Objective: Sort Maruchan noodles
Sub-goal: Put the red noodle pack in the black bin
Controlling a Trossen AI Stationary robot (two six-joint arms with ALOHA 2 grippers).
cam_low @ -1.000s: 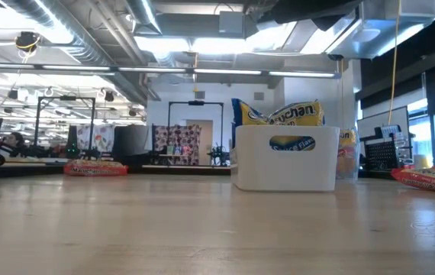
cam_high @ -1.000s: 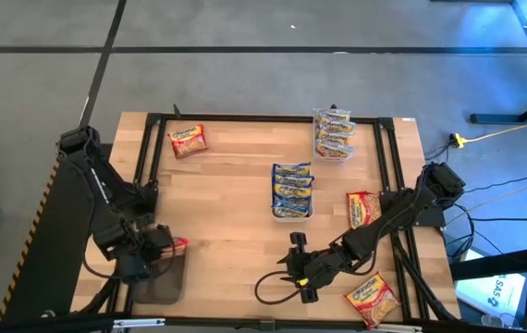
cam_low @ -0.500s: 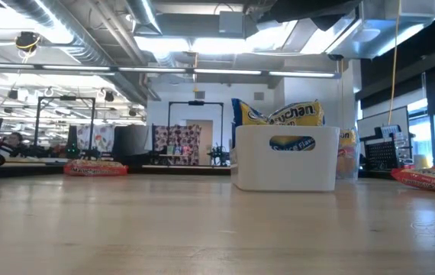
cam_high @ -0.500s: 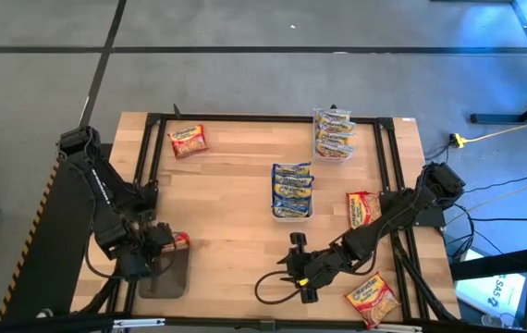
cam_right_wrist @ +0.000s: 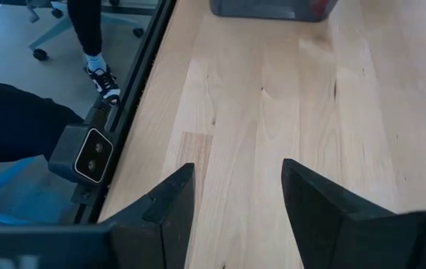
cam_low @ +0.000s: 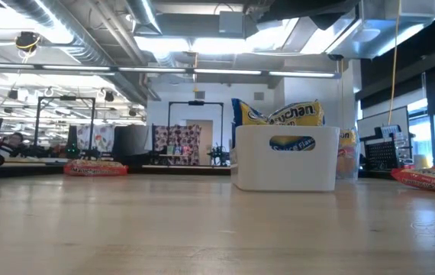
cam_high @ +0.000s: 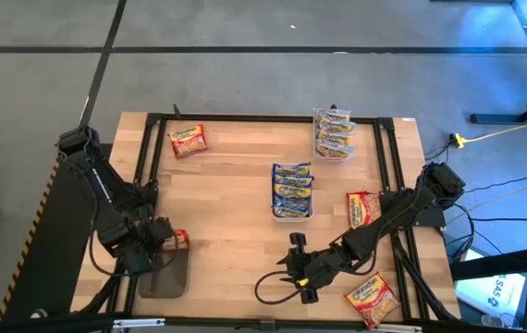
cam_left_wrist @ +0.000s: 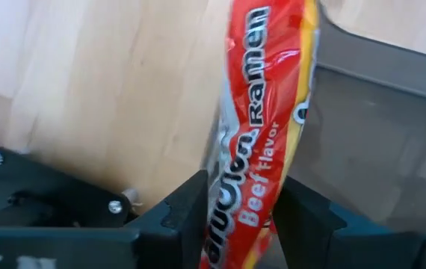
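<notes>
- We are dropping a red beef ramen packet (cam_left_wrist: 261, 127) into the grey bin (cam_high: 165, 273) at table's seven o'clock; left gripper (cam_high: 155, 239) fingers flank it, loosening.
- Right gripper (cam_high: 293, 265) waits at six o'clock, fingers apart, empty.
- Next we let go fully, then fetch another packet.

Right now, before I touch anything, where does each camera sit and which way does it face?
High view: overhead, straight down; both arms show, left gripper by the grey bin.
Low view: table height, level across to the white tray; part of the right arm shows at the top.
Left wrist view: past its fingers, a beef ramen packet between them over the bin.
Right wrist view: past open fingers, bare table.
Shared: high and right wrist views both show the bin.
</notes>
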